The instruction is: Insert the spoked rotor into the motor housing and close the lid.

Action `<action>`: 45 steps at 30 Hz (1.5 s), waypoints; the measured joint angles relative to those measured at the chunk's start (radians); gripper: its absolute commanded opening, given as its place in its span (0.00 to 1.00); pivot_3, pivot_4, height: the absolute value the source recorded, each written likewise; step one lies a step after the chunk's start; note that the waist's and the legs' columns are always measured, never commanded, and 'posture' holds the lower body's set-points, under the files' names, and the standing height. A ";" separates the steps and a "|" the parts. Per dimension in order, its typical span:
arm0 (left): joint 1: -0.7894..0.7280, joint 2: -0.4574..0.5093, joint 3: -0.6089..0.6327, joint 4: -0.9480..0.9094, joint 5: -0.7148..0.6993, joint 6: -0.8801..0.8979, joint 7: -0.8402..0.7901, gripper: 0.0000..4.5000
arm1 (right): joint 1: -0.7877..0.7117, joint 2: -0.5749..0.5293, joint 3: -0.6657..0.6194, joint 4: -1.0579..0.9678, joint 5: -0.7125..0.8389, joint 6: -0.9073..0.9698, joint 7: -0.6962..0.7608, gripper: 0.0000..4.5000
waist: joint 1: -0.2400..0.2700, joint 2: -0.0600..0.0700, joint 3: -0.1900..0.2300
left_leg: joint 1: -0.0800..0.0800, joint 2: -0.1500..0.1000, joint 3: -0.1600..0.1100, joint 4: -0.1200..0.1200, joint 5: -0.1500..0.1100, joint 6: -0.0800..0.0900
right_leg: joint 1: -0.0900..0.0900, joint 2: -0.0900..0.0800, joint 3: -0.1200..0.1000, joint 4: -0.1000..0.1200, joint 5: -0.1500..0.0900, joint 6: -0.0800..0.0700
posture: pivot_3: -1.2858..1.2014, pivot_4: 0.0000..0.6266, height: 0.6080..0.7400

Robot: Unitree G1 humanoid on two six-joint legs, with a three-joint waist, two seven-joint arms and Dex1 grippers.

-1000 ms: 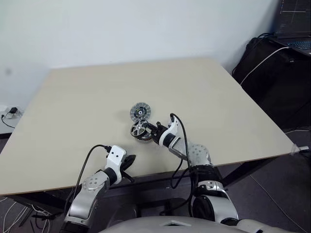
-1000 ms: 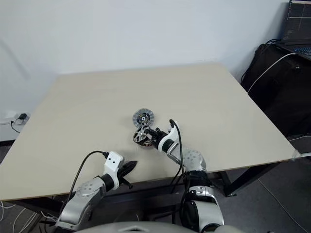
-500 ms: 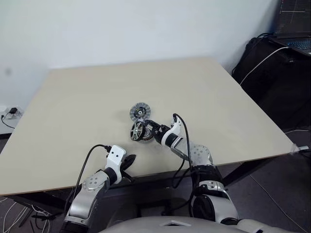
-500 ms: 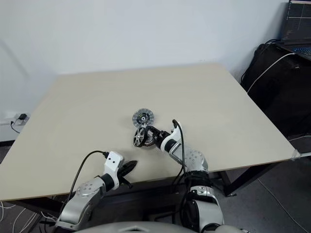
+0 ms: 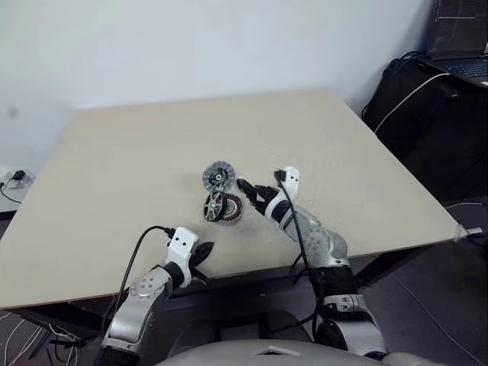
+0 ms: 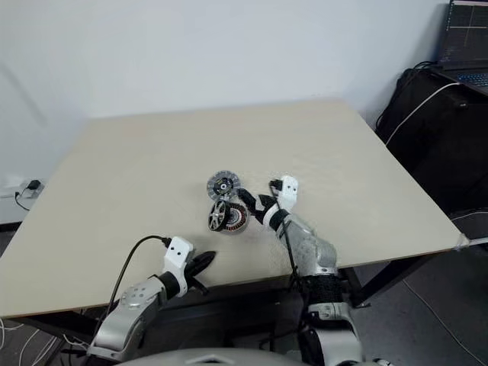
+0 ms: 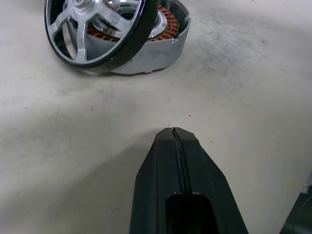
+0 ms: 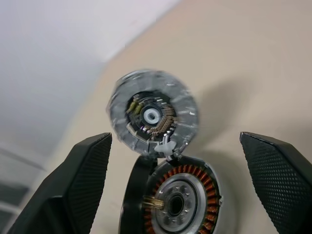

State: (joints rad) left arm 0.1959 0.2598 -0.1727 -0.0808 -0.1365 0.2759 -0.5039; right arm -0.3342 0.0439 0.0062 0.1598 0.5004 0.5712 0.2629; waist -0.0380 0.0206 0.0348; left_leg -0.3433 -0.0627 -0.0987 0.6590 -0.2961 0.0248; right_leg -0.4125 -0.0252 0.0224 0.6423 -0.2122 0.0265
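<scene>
**Rotor propped on housing, not seated; right claw nearest**

1. Left claw (image 5: 204, 253), lower left of the head view, at the near table (image 5: 114, 152) edge. Fingers pressed shut, holding nothing. It points up-frame toward the parts and is well apart from them.

2. Rotor (image 5: 214, 206), centre of frame. It stands nearly on edge, tilted, leaning against the left side of the housing (image 5: 231, 209). Its axis lies close to level, whereas the housing's bore faces up. Judgement: the rotor is not yet inserted and must be tipped flat over the windings before it can drop in.

3. Right claw (image 5: 252, 192), just right of the housing and slightly above it. Fingers spread wide, empty. It points left across the frame, with the housing and rotor directly ahead and a little below. This is the nearer arm by far.

4. Lid (image 5: 219, 176), just beyond the housing, ribbed face up, flat on the table, joined to the housing's edge by a small tab.

View notes: the left wrist view shows the rotor's spokes (image 7: 83, 24) and its rim resting on the housing's grey wall, with copper windings behind. The right wrist view shows the windings (image 8: 183, 197) from above, the rotor rim edge-on beside them, and the lid (image 8: 152, 117) farther on between the open fingers.
</scene>
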 measured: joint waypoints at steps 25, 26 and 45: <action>0.019 -0.018 -0.008 0.000 0.000 0.000 0.020 0.00 | -0.164 0.112 0.255 0.130 -0.261 0.222 -0.192 0.01 | 0.010 -0.002 -0.001 | 0.000 -0.001 -0.003 0.001 0.000 -0.001 | 0.000 0.000 -0.001 0.000 0.000 -0.001 | 0.52 0.00 1.00; 0.020 -0.019 -0.009 0.000 0.000 0.000 0.021 0.00 | -0.166 0.112 0.249 0.130 -0.259 0.222 -0.197 0.01 | 0.011 -0.002 -0.001 | 0.001 -0.001 -0.003 0.001 0.000 -0.001 | 0.000 0.000 -0.002 0.000 0.000 -0.001 | 0.52 0.00 1.00; 0.008 -0.017 -0.013 0.000 -0.001 0.000 0.002 0.00 | -0.170 0.098 0.104 0.027 -0.254 0.355 -0.238 0.01 | 0.008 -0.002 -0.002 | 0.000 -0.001 -0.004 0.001 0.001 -0.001 | 0.000 0.000 -0.002 0.000 0.000 -0.001 | 0.52 0.00 1.00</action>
State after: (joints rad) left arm 0.2042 0.2430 -0.1859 -0.0808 -0.1374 0.2755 -0.5014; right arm -0.5044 0.1423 0.1099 0.1863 0.2463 0.9263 0.0245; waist -0.0296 0.0186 0.0331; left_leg -0.3438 -0.0639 -0.1024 0.6597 -0.2955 0.0233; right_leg -0.4124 -0.0255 0.0204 0.6428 -0.2121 0.0256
